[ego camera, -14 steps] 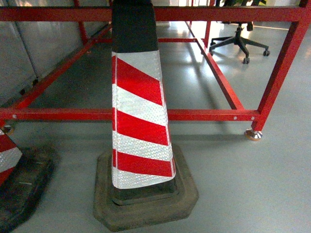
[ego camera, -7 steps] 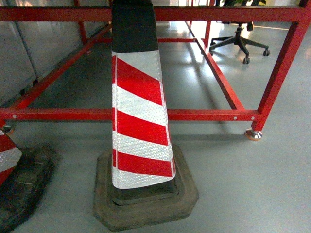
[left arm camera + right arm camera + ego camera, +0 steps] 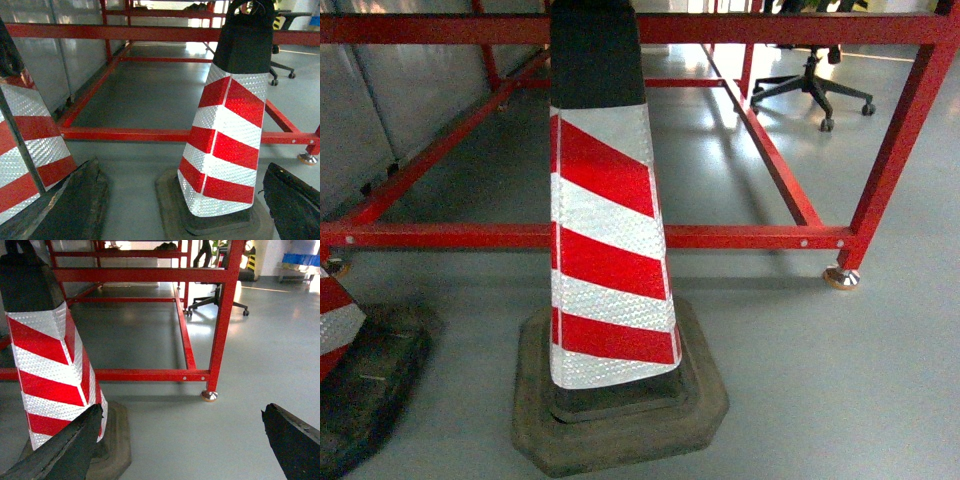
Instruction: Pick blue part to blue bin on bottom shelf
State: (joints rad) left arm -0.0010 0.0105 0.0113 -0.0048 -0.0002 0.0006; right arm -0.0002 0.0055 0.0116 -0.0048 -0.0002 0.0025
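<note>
Change: nothing has shifted in the head view over the last second; the striped cone (image 3: 605, 240) sits in the same spot against the red frame (image 3: 720, 237), so the base looks parked or barely creeping.
Meaning for the task: by my judgement the work is at the travel or search stage, with no picking begun.
Blue part: not visible in any view.
Blue bin: not identifiable; a blurred blue shape (image 3: 300, 259) shows far off at the top right of the right wrist view, too small to name.
Bottom shelf: no steel rack appears; only red tubing, grey floor (image 3: 840, 380) and an office chair (image 3: 815, 85).
Left pincer: its dark fingers (image 3: 295, 202) sit spread at both lower corners of the left wrist view with nothing between them.
Right pincer: fingers (image 3: 292, 440) likewise parted wide and empty.
Second cone: a neighbour (image 3: 335, 320) stands at the left edge.
Writing and brands: none legible; the cones carry only red and white reflective bands.
</note>
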